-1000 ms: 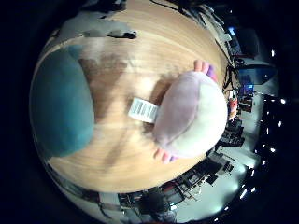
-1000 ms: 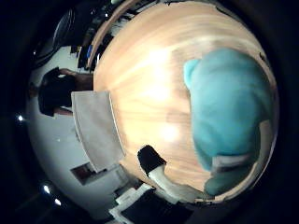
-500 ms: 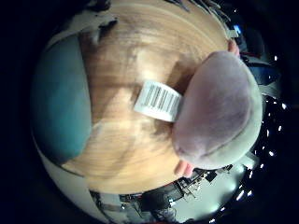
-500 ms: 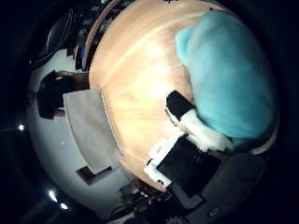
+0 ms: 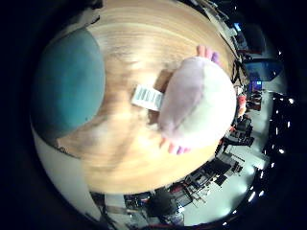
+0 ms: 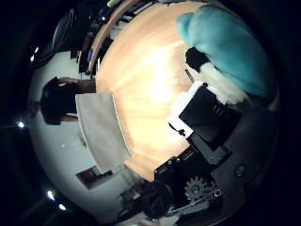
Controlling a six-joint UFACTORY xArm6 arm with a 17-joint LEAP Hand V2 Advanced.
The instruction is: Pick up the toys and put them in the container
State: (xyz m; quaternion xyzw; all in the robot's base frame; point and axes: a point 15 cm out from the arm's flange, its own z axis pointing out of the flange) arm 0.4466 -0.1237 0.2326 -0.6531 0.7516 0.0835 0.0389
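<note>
A teal plush toy [image 5: 67, 86] is held in my right hand and a pale pink-and-lilac plush toy [image 5: 197, 103] with a white barcode tag [image 5: 147, 96] lies on a round wooden table [image 5: 144, 153], a strip of bare wood between them. In the right thumb side palm view the white and black body of my hand [image 6: 212, 122] reaches in beside the teal toy [image 6: 226, 47], right at its edge. A flat grey container [image 6: 102, 139] stands beside the table's rim. The hand is above the table.
The table's edge [image 6: 103, 66] curves close by the grey container. A dark piece of furniture [image 6: 56, 99] stands on the floor beyond it. Dark room clutter surrounds the table past the pink toy.
Both views have shifted with the hand. The pink toy looks smaller than half a second ago. More of the hand's body now shows beside the teal toy.
</note>
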